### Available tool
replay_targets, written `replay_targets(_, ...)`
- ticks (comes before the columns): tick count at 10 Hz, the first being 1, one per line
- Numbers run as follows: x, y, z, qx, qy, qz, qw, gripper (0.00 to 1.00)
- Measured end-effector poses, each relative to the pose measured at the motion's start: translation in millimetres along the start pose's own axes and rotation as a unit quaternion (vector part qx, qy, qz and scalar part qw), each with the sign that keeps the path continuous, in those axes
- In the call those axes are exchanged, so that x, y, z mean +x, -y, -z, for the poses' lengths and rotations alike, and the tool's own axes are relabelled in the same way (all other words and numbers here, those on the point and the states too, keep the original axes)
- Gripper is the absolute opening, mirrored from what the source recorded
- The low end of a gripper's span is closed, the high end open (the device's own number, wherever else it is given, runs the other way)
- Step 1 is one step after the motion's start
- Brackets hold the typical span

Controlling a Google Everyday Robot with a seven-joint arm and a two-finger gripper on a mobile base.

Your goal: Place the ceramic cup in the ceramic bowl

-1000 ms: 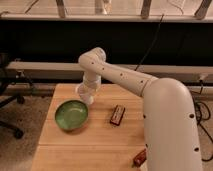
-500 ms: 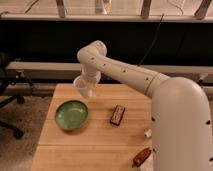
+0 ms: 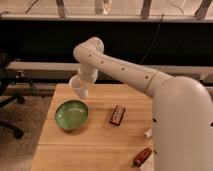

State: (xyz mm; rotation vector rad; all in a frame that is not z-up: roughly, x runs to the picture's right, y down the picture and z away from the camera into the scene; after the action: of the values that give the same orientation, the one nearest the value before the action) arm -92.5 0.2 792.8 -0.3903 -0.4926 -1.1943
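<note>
The ceramic cup (image 3: 79,91) is small, white and tapered. It hangs tilted in the air at the end of my arm, above the far edge of the table. My gripper (image 3: 83,81) is shut on the cup and is mostly hidden behind it and the wrist. The ceramic bowl (image 3: 71,115) is wide, green and empty. It sits on the wooden table (image 3: 95,145) just below and slightly left of the cup, apart from it.
A dark brown rectangular packet (image 3: 117,114) lies right of the bowl. A reddish-brown bar (image 3: 142,156) and a small white item (image 3: 148,133) lie near my arm at the right. An office chair (image 3: 7,102) stands left of the table.
My gripper has risen with the cup from just above the bowl's far right rim. The cup now hangs higher and a little farther back.
</note>
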Motion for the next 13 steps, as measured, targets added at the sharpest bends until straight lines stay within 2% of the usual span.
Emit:
replay_targets(2,-8.6,-0.3,-8.2,-0.003,0.002,0.006,1.0,0.0)
replay_targets(5,-25.5,4.7,-0.3,-0.011,0.009,0.022,0.9997,0.0)
replay_targets(13,-59.9,15.1,-21.9,-0.029,0.024,0.053,0.9979,0.0)
